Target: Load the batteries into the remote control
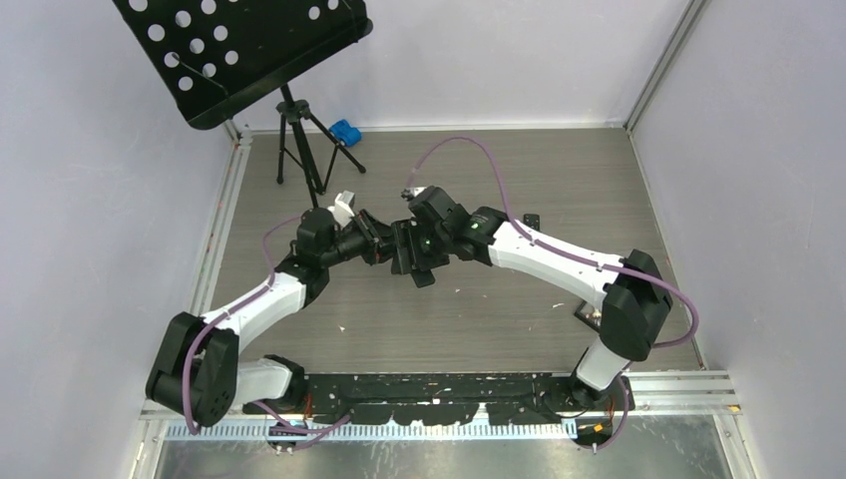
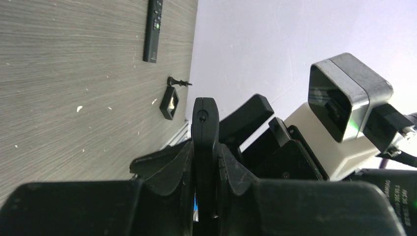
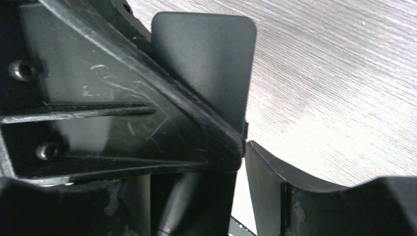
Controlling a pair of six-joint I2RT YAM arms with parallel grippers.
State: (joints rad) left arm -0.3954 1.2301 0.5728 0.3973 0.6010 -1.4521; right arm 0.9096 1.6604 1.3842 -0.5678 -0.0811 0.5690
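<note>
Two grippers meet above the middle of the table, and the remote is held in the air between them. From the left wrist it shows edge-on as a thin black slab.

The left gripper is clamped tight on it. Its fingers press flat against the two broad faces, low on the body, so one rounded end stands free above them. The right gripper is at the same remote. One finger stands beside each narrow edge, with a slit of table showing between the tips. It only flanks the remote and does not grip it.

No batteries can be made out in any view. Another remote lies flat on the table well away, with a small black square piece nearer.

The remote looks light, rigid and smooth, so it would probably twist if pinched by its narrow edges. A hold across the broad faces near mid-length, clear of the battery bay, seems best. Small round cells are likely hard, slick and prone to roll. They are best pinched across the barrel at the middle, leaving both ends free to seat.
</note>
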